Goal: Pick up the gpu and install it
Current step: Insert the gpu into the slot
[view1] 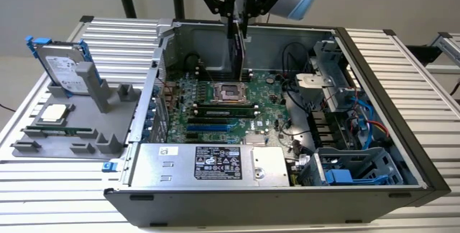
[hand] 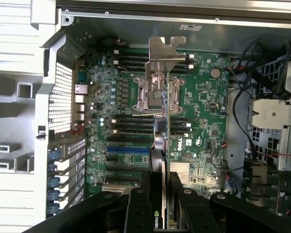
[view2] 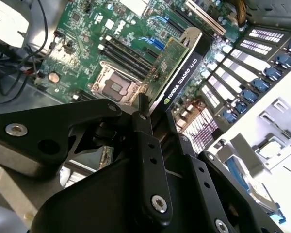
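Note:
My gripper (view1: 237,22) hangs over the back half of the open computer case (view1: 402,136), shut on the gpu (view1: 238,55). The card hangs edge-down above the motherboard (view1: 270,109), near the CPU socket (view1: 228,92). In the second wrist view the gpu (view2: 180,65) shows its green board and black cooler, running out from between the fingers (view2: 144,121). In the first wrist view the gpu's silver end bracket (hand: 166,52) points toward the case's far wall, and my gripper (hand: 161,194) clamps the card's other end. The blue and black expansion slots (view1: 208,122) lie nearer the power supply.
A silver power supply (view1: 208,163) fills the case's front. Cables and a drive cage (view1: 352,166) crowd the exterior view's right side. On the left a grey fixture (view1: 72,147) carries a hard drive (view1: 61,69), a CPU (view1: 54,113) and a memory stick (view1: 57,131).

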Robot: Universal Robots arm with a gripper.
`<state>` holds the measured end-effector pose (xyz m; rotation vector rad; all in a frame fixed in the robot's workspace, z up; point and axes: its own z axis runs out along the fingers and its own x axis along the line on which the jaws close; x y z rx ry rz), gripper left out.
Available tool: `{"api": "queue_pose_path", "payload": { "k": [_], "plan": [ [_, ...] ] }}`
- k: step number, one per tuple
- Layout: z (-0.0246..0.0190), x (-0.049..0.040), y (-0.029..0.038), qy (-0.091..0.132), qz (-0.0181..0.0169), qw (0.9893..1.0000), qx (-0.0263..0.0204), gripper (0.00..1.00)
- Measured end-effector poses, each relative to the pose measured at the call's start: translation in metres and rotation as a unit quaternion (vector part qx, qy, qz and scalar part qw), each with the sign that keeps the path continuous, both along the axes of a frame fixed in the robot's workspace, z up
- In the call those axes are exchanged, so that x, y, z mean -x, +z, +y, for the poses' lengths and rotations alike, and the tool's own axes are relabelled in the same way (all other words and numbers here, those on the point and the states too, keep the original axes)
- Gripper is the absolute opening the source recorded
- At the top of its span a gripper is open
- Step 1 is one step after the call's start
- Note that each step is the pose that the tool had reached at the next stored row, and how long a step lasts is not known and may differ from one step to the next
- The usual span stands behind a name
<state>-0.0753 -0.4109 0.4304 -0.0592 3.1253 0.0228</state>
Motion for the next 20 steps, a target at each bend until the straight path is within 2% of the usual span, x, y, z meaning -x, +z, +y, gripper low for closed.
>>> {"api": "queue_pose_path", "payload": {
  "k": [20],
  "plan": [
    [0.0000,0.0000,0.0004,0.039,0.0000,0.9992,0.0000,0.00]
  ]
}}
